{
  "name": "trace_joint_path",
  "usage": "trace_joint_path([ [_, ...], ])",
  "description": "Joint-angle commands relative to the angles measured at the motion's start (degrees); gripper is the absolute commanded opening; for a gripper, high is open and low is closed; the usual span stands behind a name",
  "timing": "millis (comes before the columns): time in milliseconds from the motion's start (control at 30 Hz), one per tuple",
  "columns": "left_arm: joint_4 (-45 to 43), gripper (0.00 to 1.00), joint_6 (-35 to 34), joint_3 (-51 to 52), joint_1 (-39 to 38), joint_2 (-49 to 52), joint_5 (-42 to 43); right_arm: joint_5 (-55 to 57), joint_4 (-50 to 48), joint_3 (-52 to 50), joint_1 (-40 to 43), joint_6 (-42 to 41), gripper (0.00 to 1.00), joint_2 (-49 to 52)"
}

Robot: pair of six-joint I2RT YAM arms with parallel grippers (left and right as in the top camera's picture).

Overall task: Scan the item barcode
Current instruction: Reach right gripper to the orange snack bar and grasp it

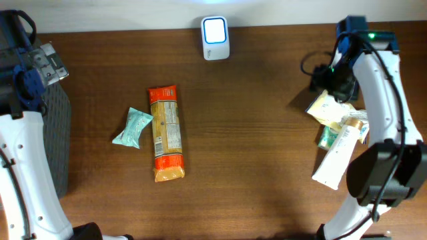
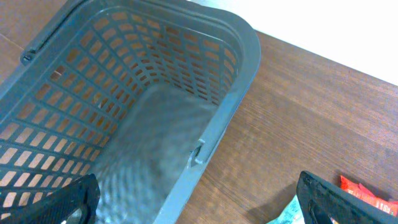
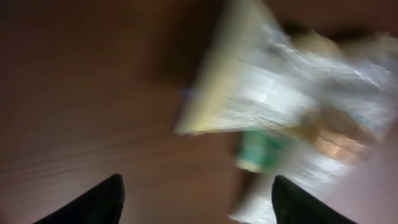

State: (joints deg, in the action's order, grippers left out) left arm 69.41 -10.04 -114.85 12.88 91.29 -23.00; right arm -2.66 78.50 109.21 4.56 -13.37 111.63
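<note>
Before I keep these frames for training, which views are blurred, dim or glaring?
Right wrist: dark and badly motion-blurred, the pale packet smeared. Left wrist: well lit, the grey basket rim crisp, its floor soft. Overhead: sharp and even, only the scanner screen blown out white.

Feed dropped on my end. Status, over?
Hands open: left hand facing grey basket, right hand empty above item pile. No item at scanner yet. Nothing blocking it.

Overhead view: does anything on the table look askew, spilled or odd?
Only at the right edge: a pale yellow packet, a white plastic tube and a small green item lie overlapping in a heap, all askew. Nothing looks spilled or damaged.
</note>
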Motion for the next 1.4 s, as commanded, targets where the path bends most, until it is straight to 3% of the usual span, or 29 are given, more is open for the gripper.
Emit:
trace_joint_path([
  [0,-0.07,0.99,0.52,0.04,0.04,-0.35,-0.79,-22.01,-5.18,0.66,-3.54,5.64,0.73,-1.53],
  [67,-0.07,0.99,0.52,0.04,0.04,-0.35,-0.79,-24.02,-11.65,-3.34,-9.92,4.83,0.73,-1.31],
  [133,-0.07,0.99,0.52,0.07,0.04,-0.35,-0.79,-23.93,-26.86,-11.76,-21.05,-0.79,0.69,0.22],
  [267,-0.07,0.99,0.52,0.07,0.04,-0.35,-0.79,-23.45,-50.14,-21.09,-34.82,-7.21,0.66,4.33],
  [400,-0.07,0.99,0.52,0.07,0.04,-0.35,-0.79,-22.21,-59.14,-21.31,-40.83,-8.59,0.66,12.48],
  [600,-0.07,0.99,0.52,0.07,0.04,-0.35,-0.79,-22.62,-63.39,-21.31,-42.25,-8.59,0.51,19.91],
  [633,-0.07,0.99,0.52,0.07,0.04,-0.35,-0.79,-22.6,-63.39,-21.31,-42.64,-8.59,0.39,19.91],
  [733,-0.07,0.99,0.52,0.07,0.04,-0.35,-0.79,-22.62,-63.28,-21.31,-43.56,-8.57,0.2,19.91],
  [767,-0.07,0.99,0.52,0.07,0.04,-0.35,-0.79,-22.69,-62.88,-21.29,-43.56,-8.57,0.04,19.89],
  [833,-0.07,0.99,0.52,0.07,0.04,-0.35,-0.79,-23.91,-61.51,-20.74,-42.6,-8.07,0.04,18.84],
  [933,-0.07,0.99,0.52,0.07,0.04,-0.35,-0.79,-21.99,-51.74,-17.79,-39.45,-5.57,0.04,13.14],
  [1067,-0.07,0.99,0.52,0.07,0.04,-0.35,-0.79,-6.84,-31.36,-13.42,-38.99,0.98,0.04,8.94],
  [1200,-0.07,0.99,0.52,0.07,0.04,-0.35,-0.79,2.29,-19.74,-8.33,-38.97,0.96,0.04,8.94],
  [1267,-0.07,0.99,0.52,0.07,0.04,-0.35,-0.79,4.59,-10.88,1.6,-39.15,0.9,0.04,8.94],
  [1367,-0.07,0.99,0.52,0.07,0.04,-0.35,-0.79,5.22,-8.81,4.68,-40.74,0.02,0.04,9.07],
])
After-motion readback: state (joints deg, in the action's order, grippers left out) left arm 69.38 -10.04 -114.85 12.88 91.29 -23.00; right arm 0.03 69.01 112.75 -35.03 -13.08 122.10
